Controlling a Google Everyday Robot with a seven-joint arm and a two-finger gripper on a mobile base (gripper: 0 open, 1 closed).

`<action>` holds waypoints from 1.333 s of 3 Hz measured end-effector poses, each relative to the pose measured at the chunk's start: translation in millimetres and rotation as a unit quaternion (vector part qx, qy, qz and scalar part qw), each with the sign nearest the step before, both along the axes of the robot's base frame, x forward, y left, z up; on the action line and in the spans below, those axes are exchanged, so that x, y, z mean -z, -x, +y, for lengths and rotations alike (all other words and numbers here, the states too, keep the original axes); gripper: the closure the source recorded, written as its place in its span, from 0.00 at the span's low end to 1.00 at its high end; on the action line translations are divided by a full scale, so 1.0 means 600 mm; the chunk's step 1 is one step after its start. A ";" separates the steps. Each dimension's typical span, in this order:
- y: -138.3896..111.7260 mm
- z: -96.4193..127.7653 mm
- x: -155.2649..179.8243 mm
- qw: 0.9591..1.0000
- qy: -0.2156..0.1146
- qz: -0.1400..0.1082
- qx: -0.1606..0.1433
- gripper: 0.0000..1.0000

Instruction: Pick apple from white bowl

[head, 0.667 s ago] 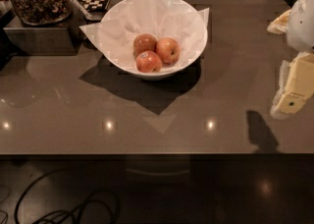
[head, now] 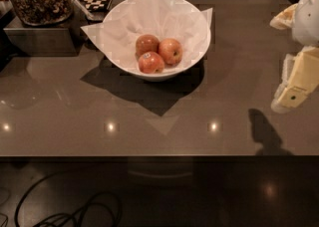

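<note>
My gripper (head: 293,91) hangs over the right end of the table (head: 65,106), well apart from the white bowl (head: 117,54); it is fully open. The apple (head: 171,51) I want, the paler one on the right, lies in the bowl's bottom, touching the stickered apple (head: 151,63) and the darker apple (head: 147,43). I'd descend from above with the jaws wide, closing along its free right side, clear of the rim and the paper lining (head: 149,14).
</note>
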State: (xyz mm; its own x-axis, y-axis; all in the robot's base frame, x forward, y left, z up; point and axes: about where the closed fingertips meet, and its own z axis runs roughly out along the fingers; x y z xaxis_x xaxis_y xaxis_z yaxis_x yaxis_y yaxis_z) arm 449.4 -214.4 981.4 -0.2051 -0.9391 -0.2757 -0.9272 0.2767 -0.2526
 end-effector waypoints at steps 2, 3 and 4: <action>-0.090 0.039 -0.004 0.996 -0.071 -0.005 -0.047 0.00; -0.152 0.104 0.011 0.990 -0.085 0.016 -0.107 0.00; -0.204 0.179 0.021 0.985 -0.081 0.022 -0.154 0.00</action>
